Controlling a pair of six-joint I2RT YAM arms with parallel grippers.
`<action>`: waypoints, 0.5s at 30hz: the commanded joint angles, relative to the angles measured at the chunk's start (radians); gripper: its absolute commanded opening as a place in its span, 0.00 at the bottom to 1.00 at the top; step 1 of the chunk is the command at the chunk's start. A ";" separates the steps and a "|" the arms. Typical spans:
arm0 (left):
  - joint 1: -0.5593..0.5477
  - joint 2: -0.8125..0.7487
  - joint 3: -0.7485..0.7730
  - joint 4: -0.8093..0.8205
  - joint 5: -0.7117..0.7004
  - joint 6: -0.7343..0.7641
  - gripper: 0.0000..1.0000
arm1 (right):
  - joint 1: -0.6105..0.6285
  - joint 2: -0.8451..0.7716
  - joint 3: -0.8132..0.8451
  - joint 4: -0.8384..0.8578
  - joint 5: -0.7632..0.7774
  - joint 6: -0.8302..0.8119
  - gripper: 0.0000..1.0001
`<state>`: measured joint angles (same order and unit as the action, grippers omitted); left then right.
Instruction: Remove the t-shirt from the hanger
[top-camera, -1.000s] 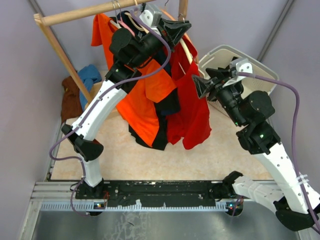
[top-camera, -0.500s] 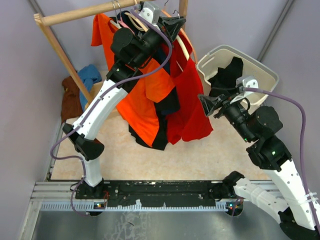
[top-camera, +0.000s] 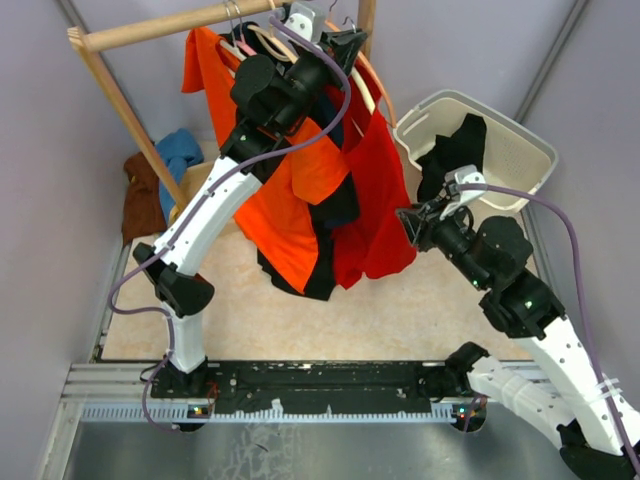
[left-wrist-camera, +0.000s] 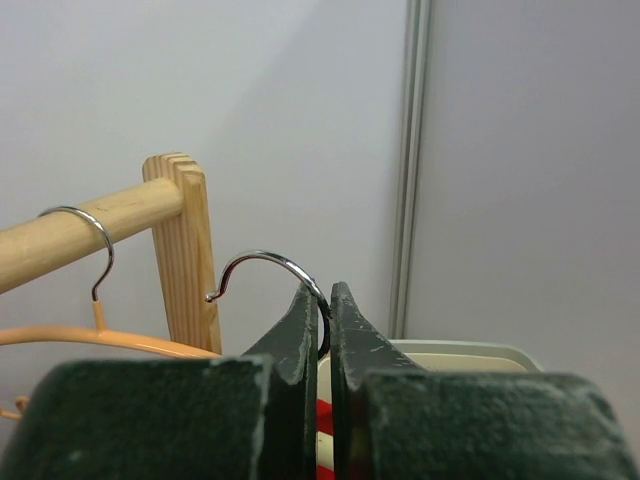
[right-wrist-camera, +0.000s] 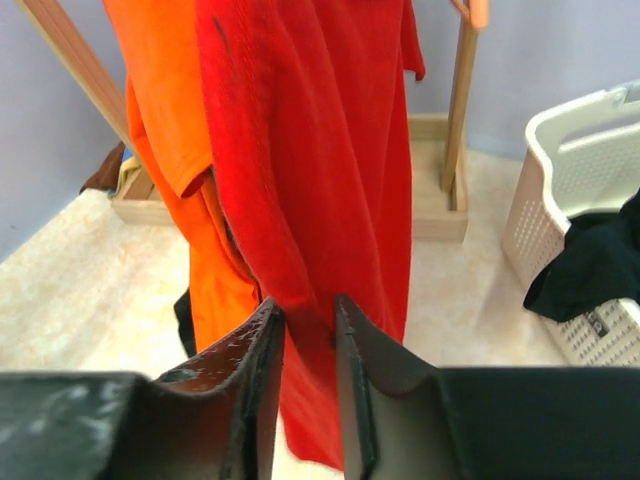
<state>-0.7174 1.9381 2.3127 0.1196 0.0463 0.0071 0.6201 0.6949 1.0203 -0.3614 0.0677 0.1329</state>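
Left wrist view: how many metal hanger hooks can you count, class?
2. One hook hangs over the wooden rail at left; the second hook is pinched in the left gripper. Others may be hidden.

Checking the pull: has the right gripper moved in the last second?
Yes. The right gripper moved lower beside the white plastic laundry basket, with only a little sideways motion.

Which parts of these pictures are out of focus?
Left wrist view: the left pincer looms soft and dark at the bottom, metal hook crisp. Right wrist view: right pincer blurred too, red t-shirt sharp. Top view: evenly lit, sharp, no glare.
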 joint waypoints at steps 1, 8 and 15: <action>-0.002 -0.021 0.048 0.058 -0.056 0.023 0.00 | 0.007 -0.005 -0.028 0.035 0.027 0.008 0.16; -0.002 -0.050 0.041 0.030 -0.111 0.026 0.00 | 0.007 -0.015 -0.104 0.031 0.046 0.053 0.00; -0.002 -0.109 0.014 0.030 -0.128 0.004 0.00 | 0.007 0.013 -0.168 0.024 0.115 0.129 0.00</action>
<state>-0.7174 1.9251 2.3123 0.0784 -0.0521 0.0235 0.6201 0.6952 0.8753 -0.3592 0.1234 0.2043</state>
